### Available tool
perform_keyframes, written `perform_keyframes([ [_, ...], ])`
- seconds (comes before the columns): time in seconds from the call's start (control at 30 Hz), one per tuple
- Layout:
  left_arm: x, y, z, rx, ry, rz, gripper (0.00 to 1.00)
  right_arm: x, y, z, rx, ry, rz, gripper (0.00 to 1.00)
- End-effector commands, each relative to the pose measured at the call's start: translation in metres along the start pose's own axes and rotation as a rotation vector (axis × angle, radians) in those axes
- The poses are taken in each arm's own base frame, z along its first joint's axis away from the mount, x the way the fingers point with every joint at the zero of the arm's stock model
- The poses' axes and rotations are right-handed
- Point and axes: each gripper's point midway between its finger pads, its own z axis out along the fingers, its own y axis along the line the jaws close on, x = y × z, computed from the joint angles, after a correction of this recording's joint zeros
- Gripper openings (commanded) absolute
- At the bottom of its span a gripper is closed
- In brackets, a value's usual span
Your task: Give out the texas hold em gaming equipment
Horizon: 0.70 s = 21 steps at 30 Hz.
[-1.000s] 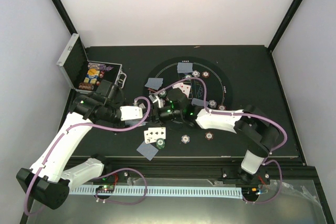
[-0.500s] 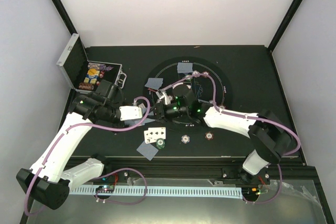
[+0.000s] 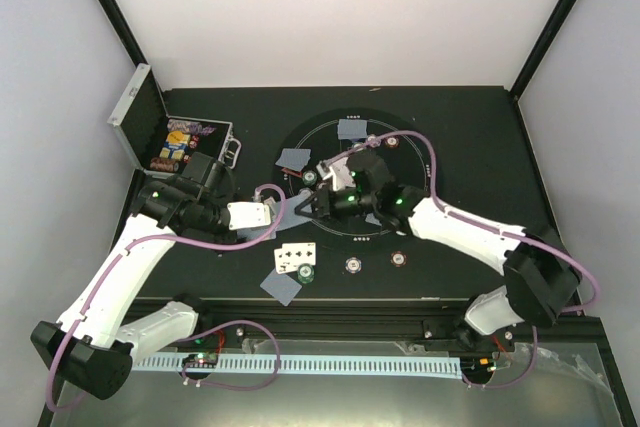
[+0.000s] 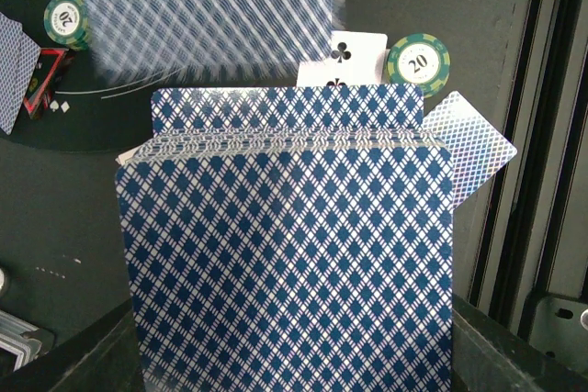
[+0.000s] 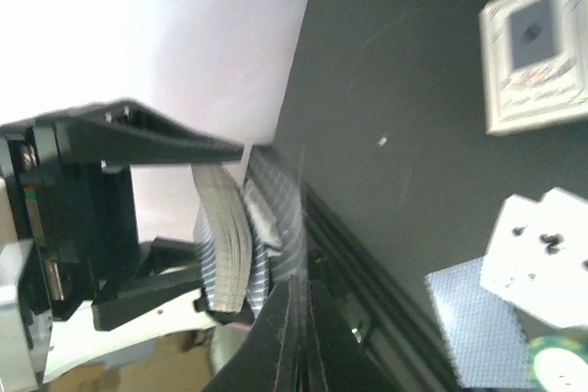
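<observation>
Right gripper (image 5: 299,314) has swung right, away from the deck (image 4: 294,245), fingers pinching one card (image 4: 211,16). Left gripper (image 3: 275,215) clamps the deck above the table (image 3: 490,127), beside the mat's (image 3: 425,147) left rim.

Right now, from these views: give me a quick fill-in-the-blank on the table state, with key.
1. The deck of blue-backed cards is clamped between the ___ arm's fingers.
2. The green chip beside the face-up card reads ___.
3. That face-up card shows a ___ suit sign.
4. The silver case stands with its lid ___.
Missing words: left; 20; club; open.
</observation>
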Motion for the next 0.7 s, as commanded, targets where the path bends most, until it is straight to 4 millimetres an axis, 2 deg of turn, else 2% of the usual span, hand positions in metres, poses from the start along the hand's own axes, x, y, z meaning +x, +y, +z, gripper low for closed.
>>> perform_keyframes([
  [0.0,-0.011,0.004,-0.010,-0.027,-0.039,0.023,0.02,-0.031,-0.004,-0.042,0.117,-0.063,-0.126,0.04],
  [0.17,-0.010,0.003,-0.010,-0.023,-0.039,0.021,0.02,-0.086,-0.042,-0.090,0.575,-0.170,-0.457,0.16],
  [0.27,-0.010,0.003,-0.009,-0.021,-0.036,0.017,0.01,-0.127,-0.076,-0.120,0.923,-0.248,-0.693,0.17],
  [0.33,-0.010,0.003,-0.010,-0.021,-0.037,0.015,0.02,-0.151,-0.100,-0.136,1.164,-0.239,-0.856,0.16],
  [0.43,-0.010,0.003,-0.010,-0.020,-0.034,0.011,0.01,-0.180,-0.130,-0.152,1.477,-0.208,-0.975,0.11],
  [0.47,-0.009,0.003,-0.009,-0.021,-0.031,0.012,0.02,-0.184,-0.138,-0.150,1.517,-0.184,-1.001,0.08],
  [0.57,-0.006,0.004,-0.008,-0.024,-0.016,0.014,0.02,-0.183,-0.150,-0.129,1.454,-0.155,-0.988,0.04],
  [0.67,-0.006,0.003,-0.009,-0.025,-0.017,0.017,0.01,-0.174,-0.147,-0.114,1.327,-0.178,-0.909,0.04],
])
